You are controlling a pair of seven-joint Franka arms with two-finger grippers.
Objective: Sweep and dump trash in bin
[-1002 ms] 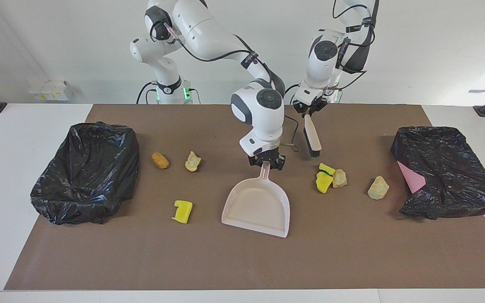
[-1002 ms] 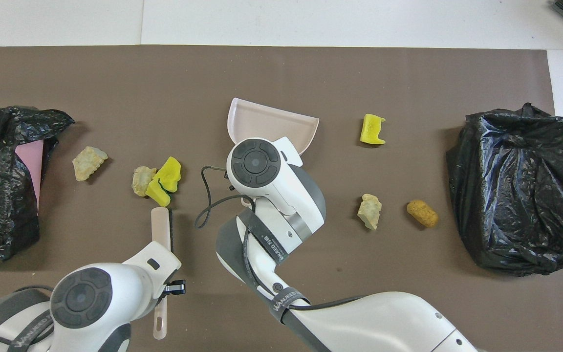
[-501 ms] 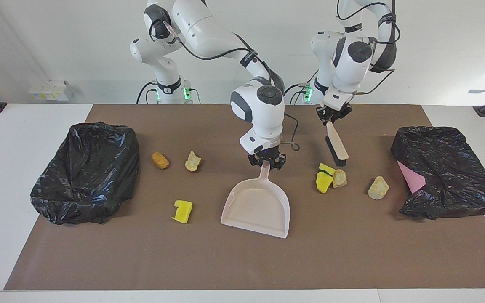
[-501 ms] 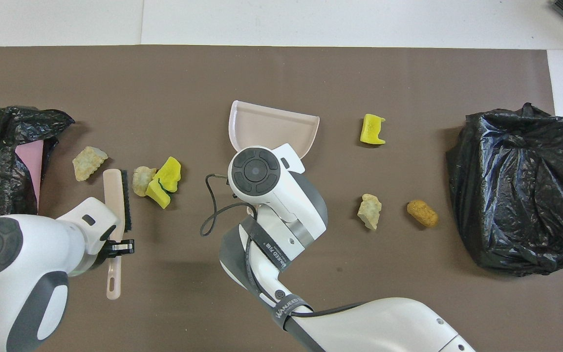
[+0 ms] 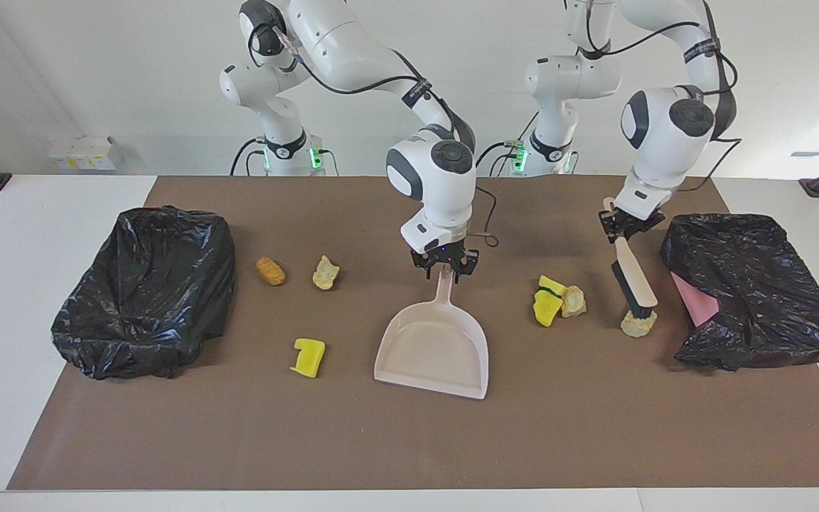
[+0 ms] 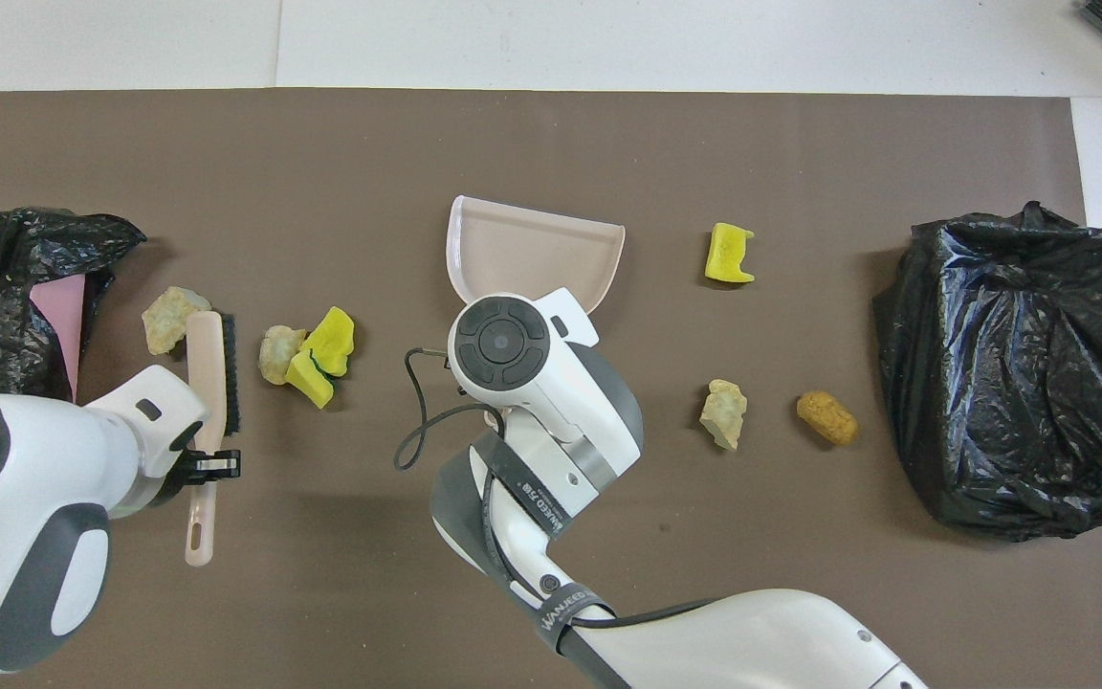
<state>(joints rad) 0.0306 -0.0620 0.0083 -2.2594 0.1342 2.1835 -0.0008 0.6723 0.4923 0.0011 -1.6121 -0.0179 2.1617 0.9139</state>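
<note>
- Facing view: my left gripper has its fingers clamped on the brush handle. The bristles hang in the air by the beige lump just beside the black bag at the left arm's end of the desk.
- My right gripper is over the dustpan handle, fingers spread either side of it; I can't tell if they touch it.
- Overhead view: yellow pieces and another beige chunk huddle between brush and dustpan.
- A yellow piece, a beige chunk and the orange-brown chunk lie toward the other bag.
</note>
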